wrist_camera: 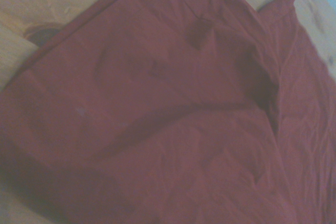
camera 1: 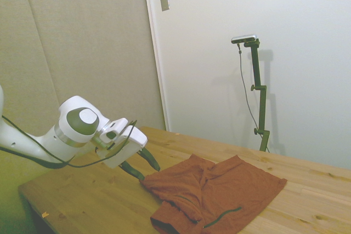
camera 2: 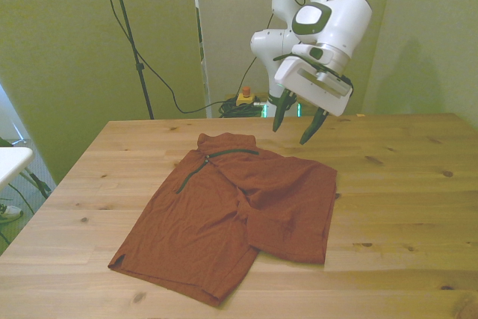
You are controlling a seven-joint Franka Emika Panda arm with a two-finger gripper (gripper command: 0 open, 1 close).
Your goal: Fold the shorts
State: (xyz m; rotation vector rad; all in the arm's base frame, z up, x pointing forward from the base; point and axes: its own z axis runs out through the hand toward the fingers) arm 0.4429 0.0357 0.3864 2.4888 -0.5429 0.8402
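Above the table's (camera 2: 418, 184) far side, toward the front view's right, my gripper (camera 2: 295, 122) hangs tilted, fingers spread, holding nothing. Shorts (camera 2: 231, 207) lie partly folded on the wood, one leg lapped over the other, clear of me.

Rust-orange soft fabric shorts (camera 2: 231, 211) with thin dark green-black piping lines; pale knotted wooden tabletop (camera 2: 403, 184) beneath; white gripper (camera 2: 294, 120), dark fingers (camera 2: 277, 119).

shorts (camera 1: 219, 193) cut by side view's bottom edge, wrist view blurred
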